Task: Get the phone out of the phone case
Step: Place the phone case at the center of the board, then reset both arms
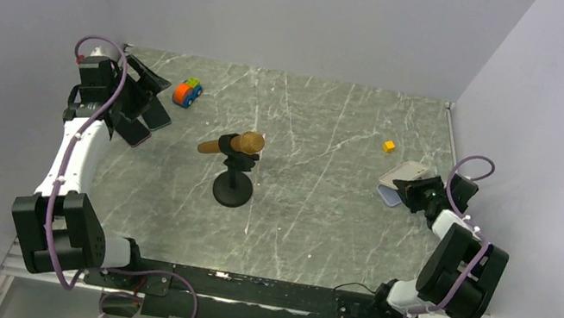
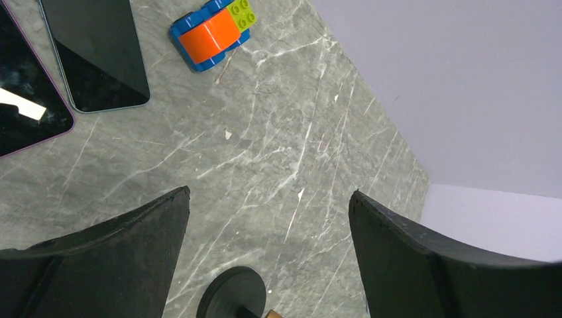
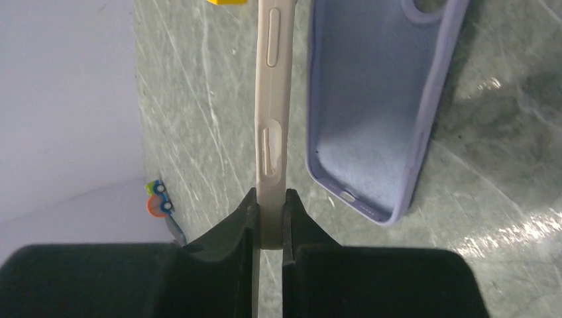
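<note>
Right gripper (image 3: 270, 205) is clamped on the beige phone case (image 3: 272, 99), edge-on at the right of the tabletop (image 1: 312, 217); any phone inside is hidden. A lavender case (image 3: 371, 119) lies just beside it. Left gripper (image 2: 268, 195) gapes empty far left, with two dark phones (image 2: 99, 53) cut off by the frame.

On my overhead feed the left arm (image 1: 75, 157) wore a white shell along its long link, capped at about eight o'clock by a boxy black joint housing. A purple cable (image 1: 102, 40) was clipped along it and looped free near ten o'clock. The right arm (image 1: 464, 274) matched it, with a chunky black housing at four o'clock and white segments either side. A second purple cable (image 1: 478, 158) curled at three o'clock. Both arms stood on a black base rail (image 1: 238, 291) at six o'clock. On the wrist feeds I saw the left gripper (image 2: 268, 212) had broad, matte black wedge fingers with curved edges. The right gripper (image 3: 270, 199) had the same black fingers, flat on their inner faces.
</note>
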{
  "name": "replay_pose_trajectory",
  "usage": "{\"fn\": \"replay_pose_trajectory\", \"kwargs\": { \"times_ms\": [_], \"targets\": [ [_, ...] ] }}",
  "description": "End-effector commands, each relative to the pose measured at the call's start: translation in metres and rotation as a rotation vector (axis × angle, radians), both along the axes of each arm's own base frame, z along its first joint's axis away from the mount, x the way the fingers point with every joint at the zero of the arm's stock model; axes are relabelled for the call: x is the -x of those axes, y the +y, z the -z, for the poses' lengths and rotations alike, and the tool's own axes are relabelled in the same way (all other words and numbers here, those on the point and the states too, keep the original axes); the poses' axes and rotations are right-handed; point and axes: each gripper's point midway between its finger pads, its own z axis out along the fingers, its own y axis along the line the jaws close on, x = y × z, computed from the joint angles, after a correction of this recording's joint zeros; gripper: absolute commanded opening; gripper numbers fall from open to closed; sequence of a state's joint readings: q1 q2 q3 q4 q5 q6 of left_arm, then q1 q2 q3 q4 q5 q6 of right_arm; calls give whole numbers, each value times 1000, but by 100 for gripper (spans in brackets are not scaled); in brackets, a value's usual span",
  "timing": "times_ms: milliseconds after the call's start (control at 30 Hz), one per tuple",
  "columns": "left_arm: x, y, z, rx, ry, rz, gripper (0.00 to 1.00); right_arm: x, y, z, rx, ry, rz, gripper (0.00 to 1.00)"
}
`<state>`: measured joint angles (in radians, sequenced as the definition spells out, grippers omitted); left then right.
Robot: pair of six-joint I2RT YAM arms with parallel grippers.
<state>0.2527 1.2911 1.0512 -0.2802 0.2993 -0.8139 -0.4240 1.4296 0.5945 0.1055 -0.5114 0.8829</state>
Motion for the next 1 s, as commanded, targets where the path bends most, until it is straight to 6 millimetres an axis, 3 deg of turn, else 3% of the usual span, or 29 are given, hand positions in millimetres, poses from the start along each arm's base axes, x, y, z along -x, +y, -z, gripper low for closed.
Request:
{"fn": "replay_pose_trajectory", "kwargs": {
  "times_ms": [0, 100, 267, 467, 600, 733, 800, 967],
  "targets": [
    [-2, -2, -16, -21, -64, 23, 92, -1, 0, -2, -4, -38, 3, 3],
    [-2, -1, -16, -22, -64, 21, 92, 2, -2, 3, 5, -20, 15, 8],
    [-1, -1, -17, -25, -64, 22, 93, 11, -2, 6, 28, -2, 27, 36],
    [-1, 0, -19, -37, -68, 20, 93, 27, -5, 3, 100, 61, 12, 78],
    [-2, -1, -22, -51, -76, 31, 93, 48, -10, -7, 188, 108, 5, 93],
    [-2, -7, -32, -85, -108, 60, 94, 58, -14, -42, 360, 70, -36, 96],
    [-2, -16, -43, -123, -144, 92, 94, 56, -5, -65, 489, 43, -107, 98],
    [12, -43, -96, -310, -300, 168, 95, 49, 43, -137, 672, -178, -276, 100]
  ]
}}
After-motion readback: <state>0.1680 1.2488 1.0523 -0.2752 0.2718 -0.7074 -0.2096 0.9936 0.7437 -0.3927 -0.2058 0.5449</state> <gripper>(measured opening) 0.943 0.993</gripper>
